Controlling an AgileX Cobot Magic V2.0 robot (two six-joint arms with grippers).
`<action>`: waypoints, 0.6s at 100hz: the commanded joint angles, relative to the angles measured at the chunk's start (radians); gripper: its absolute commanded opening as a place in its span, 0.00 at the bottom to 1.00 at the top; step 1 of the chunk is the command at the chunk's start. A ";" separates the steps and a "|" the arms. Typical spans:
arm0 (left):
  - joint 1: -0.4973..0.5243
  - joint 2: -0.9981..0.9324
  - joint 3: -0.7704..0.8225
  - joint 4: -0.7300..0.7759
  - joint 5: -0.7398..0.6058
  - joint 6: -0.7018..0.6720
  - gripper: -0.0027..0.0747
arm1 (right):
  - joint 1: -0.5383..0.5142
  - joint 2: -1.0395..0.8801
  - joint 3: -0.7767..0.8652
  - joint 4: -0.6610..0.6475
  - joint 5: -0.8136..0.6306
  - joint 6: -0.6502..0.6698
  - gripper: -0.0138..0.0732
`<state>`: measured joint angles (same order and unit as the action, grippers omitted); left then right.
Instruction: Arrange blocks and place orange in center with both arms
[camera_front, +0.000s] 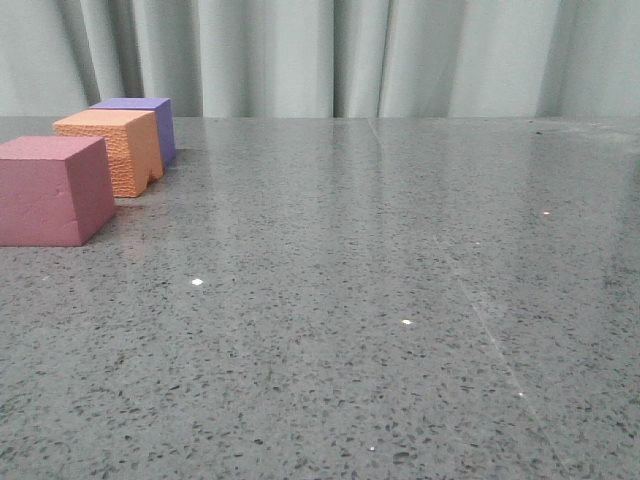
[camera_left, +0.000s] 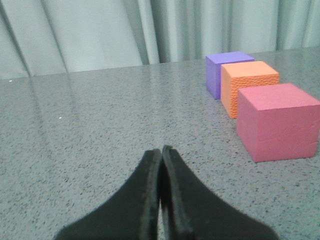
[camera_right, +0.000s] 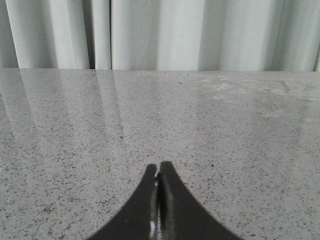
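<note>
Three foam blocks stand in a row at the table's left side. The pink-red block (camera_front: 52, 190) is nearest, the orange block (camera_front: 113, 147) is in the middle and the purple block (camera_front: 143, 122) is farthest. In the left wrist view the same row shows as pink-red (camera_left: 276, 121), orange (camera_left: 247, 86) and purple (camera_left: 223, 70), off to one side of my left gripper (camera_left: 161, 150), which is shut and empty. My right gripper (camera_right: 158, 166) is shut too, over bare table with no block in its view. Neither arm shows in the front view.
The speckled grey table (camera_front: 380, 300) runs back to a pale curtain (camera_front: 400, 55) along its far edge.
</note>
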<state>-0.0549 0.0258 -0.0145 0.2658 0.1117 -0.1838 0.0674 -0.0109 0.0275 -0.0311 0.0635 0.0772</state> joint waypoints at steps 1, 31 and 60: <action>0.006 -0.035 0.004 -0.014 -0.101 0.002 0.01 | -0.005 -0.020 -0.014 -0.013 -0.078 -0.002 0.08; 0.006 -0.062 0.063 -0.057 -0.155 0.002 0.01 | -0.005 -0.020 -0.014 -0.013 -0.078 -0.002 0.08; 0.019 -0.062 0.065 -0.061 -0.157 0.002 0.01 | -0.005 -0.020 -0.014 -0.013 -0.078 -0.002 0.08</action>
<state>-0.0402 -0.0038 -0.0060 0.2199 0.0434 -0.1838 0.0674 -0.0109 0.0275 -0.0311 0.0635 0.0772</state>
